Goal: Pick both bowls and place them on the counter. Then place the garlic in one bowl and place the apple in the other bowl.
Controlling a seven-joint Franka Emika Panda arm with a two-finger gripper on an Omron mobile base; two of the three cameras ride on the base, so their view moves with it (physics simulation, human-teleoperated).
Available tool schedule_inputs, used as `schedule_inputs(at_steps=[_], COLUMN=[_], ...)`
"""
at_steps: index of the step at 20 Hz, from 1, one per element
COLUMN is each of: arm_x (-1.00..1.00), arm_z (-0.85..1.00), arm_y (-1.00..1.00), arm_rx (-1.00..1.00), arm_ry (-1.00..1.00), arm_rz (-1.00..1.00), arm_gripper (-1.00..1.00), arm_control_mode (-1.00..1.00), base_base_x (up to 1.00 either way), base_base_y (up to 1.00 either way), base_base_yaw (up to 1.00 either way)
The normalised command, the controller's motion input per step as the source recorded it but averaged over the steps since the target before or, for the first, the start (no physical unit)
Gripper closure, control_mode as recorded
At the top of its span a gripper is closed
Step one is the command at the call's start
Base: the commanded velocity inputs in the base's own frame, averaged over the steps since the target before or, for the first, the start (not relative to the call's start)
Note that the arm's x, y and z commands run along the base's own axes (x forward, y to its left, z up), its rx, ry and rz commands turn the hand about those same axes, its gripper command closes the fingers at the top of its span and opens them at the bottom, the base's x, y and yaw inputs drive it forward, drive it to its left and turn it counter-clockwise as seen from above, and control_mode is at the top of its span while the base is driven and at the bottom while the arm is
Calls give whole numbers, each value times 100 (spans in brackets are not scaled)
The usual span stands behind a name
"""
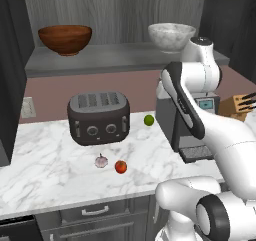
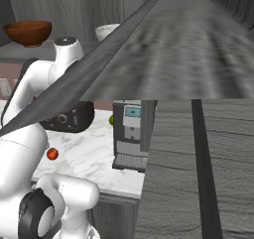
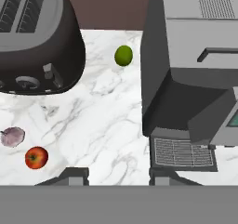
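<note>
Brown wooden bowl (image 1: 65, 39) far left on the grey shelf (image 1: 100, 60), upright, above the toaster. From the right base camera the same bowl (image 2: 28, 32) sits at the upper left.

Toaster (image 1: 99, 117), dark, four slots, stands on the counter (image 1: 45, 160) below that bowl, against the back wall. Through my hand camera the toaster (image 3: 37, 37) takes the upper left corner.

Garlic (image 1: 101, 161) lies on the marble in front of the toaster, toward its right half. Apple (image 1: 120, 166) just beside it to the right, near but not touching. In my hand camera the garlic (image 3: 12, 136) is at the left edge, with the apple (image 3: 36, 157) close by, lower and to its right. Right base camera catches the apple (image 2: 52, 154) next to my arm.

Small green fruit (image 1: 149, 120) on the counter between the toaster and the coffee machine (image 1: 187, 127), back toward the wall. Hand camera: green fruit (image 3: 123, 56) near the top centre, coffee machine (image 3: 195, 79) on the right with its drip grille toward me.

White marbled bowl (image 1: 171, 36) on the shelf, right of centre, upright, well apart from the brown one.

My gripper (image 3: 118, 175): fingers part-way spread, nothing between them, over bare marble between the apple and the machine's grille.

Knife block (image 1: 242, 105) at far right.
</note>
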Motion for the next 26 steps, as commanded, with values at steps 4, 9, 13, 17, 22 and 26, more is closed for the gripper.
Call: schedule_inputs(at_steps=[4, 9, 13, 17, 22, 26], arm_x=[0, -3, -11, -5, 0, 0], arm_z=[0, 25, 58, 51, 58, 55], arm_y=[13, 19, 14, 9, 8, -2], arm_rx=[0, -1, -10, -22, -22, -16], arm_ry=[0, -14, -18, -20, -22, -12], arm_rz=[2, 15, 15, 10, 8, 4], arm_gripper=[-100, -100, -100, -100, -100, -100], arm_control_mode=[-100, -100, -100, -100, -100, -100], base_base_x=[0, 0, 0, 0, 0, 0], base_base_y=[0, 0, 0, 0, 0, 0], base_base_yaw=[0, 0, 0, 0, 0, 0])
